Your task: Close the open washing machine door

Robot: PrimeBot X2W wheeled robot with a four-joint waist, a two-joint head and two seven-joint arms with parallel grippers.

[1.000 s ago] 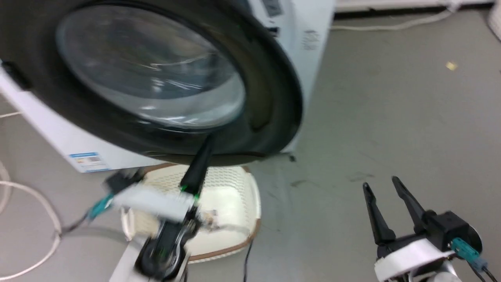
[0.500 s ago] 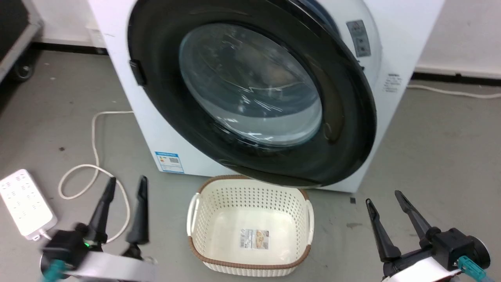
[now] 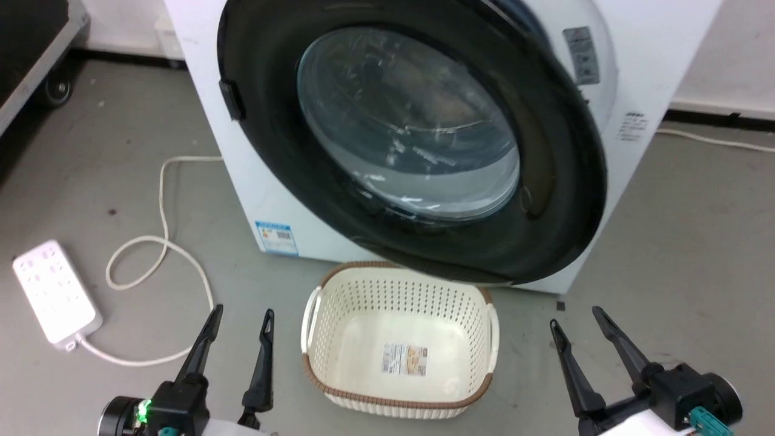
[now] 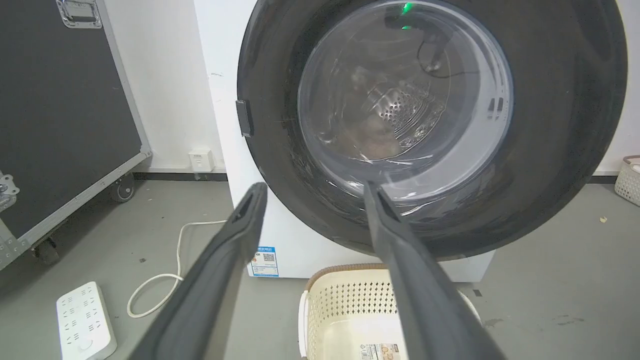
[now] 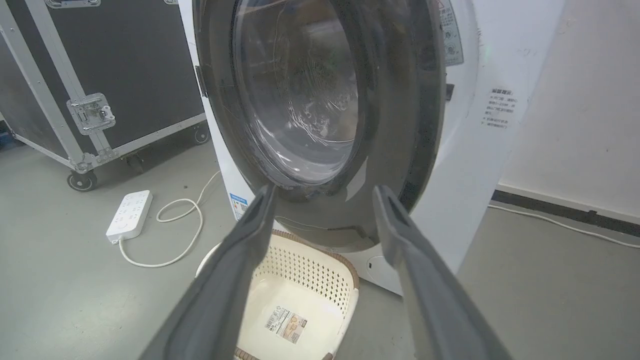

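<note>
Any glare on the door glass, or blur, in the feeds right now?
Head view: mostly sharp, pale streaky reflections across the washing machine door glass. Left wrist view: a green glint at the top of the glass, drum holes readable through it; left claw soft, close to the lens. Right wrist view: white glare streaks low on the glass; right claw likewise soft.

Grey floor (image 3: 666, 230) ahead of me, scuffed and spotted. The white washing machine (image 3: 660, 60) stands on it, and just in front of its foot sits a cream perforated basket (image 3: 399, 293), upright, with a label on its bottom. Off to my left lies a white power strip (image 3: 54, 290), its white cable (image 3: 162, 194) looping across the floor toward the machine. Further left stands a black wheeled case (image 3: 30, 30).
</note>
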